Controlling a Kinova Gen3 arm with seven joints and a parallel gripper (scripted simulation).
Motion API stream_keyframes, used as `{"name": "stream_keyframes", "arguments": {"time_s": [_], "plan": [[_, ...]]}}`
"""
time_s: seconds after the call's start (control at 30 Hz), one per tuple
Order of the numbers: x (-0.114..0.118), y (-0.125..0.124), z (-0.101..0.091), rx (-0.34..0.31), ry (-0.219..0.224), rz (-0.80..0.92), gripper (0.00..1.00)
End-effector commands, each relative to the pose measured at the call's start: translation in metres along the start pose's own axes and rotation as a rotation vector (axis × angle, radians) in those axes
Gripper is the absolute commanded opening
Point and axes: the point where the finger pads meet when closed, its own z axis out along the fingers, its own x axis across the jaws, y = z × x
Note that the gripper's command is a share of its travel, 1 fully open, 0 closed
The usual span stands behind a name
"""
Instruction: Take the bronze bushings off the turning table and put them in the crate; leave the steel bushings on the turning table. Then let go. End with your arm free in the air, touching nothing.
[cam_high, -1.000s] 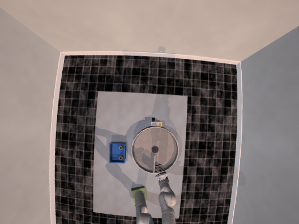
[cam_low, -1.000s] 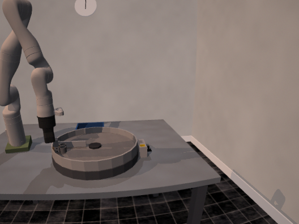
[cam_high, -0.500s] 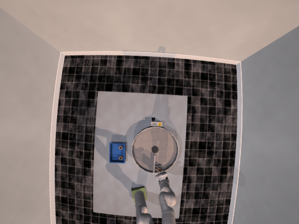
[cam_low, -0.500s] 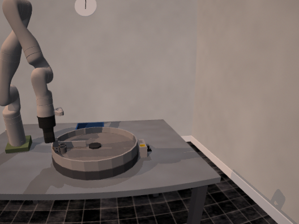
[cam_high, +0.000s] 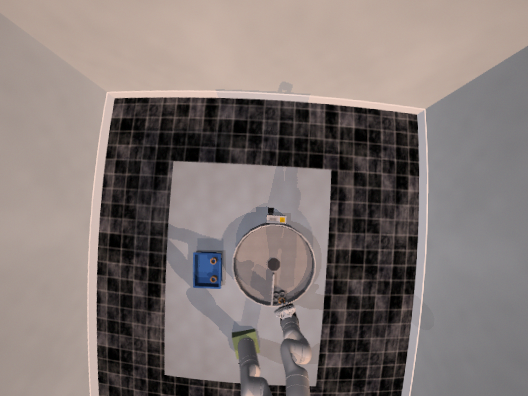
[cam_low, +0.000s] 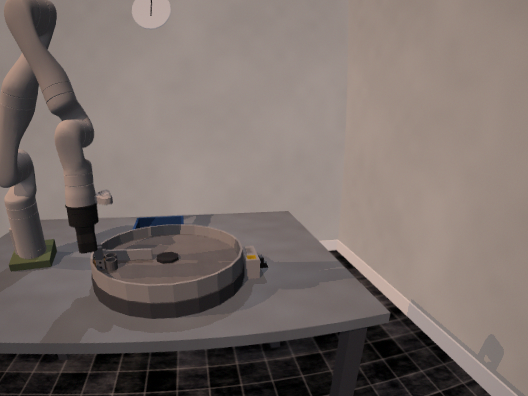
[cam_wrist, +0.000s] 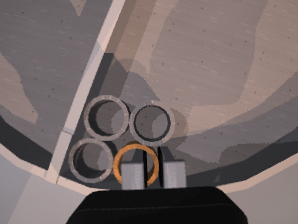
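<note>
I find the gripper (cam_wrist: 148, 175) open astride the bronze bushing's (cam_wrist: 118, 164) wall, just inside the turning table's (cam_high: 239, 240) rim. Only the wrist view separates it from three adjacent steel bushings (cam_wrist: 105, 118); only the top view shows two bronze ones in the crate (cam_high: 201, 271).

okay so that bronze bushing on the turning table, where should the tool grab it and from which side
By its wall, from straight above. The bronze bushing stands upright, bore up, crowded by three steel bushings, so one finger goes inside the bore and one outside the free near-rim side. The tool is lined up on it that way.
</note>
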Motion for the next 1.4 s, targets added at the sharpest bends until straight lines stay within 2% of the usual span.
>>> {"name": "stream_keyframes", "arguments": {"time_s": [0.0, 1.37], "plan": [[0.0003, -0.0003, -0.0003, 0.001, 0.001, 0.0, 0.0], [0.0032, -0.0003, -0.0033, -0.001, -0.001, -0.001, 0.0]]}}
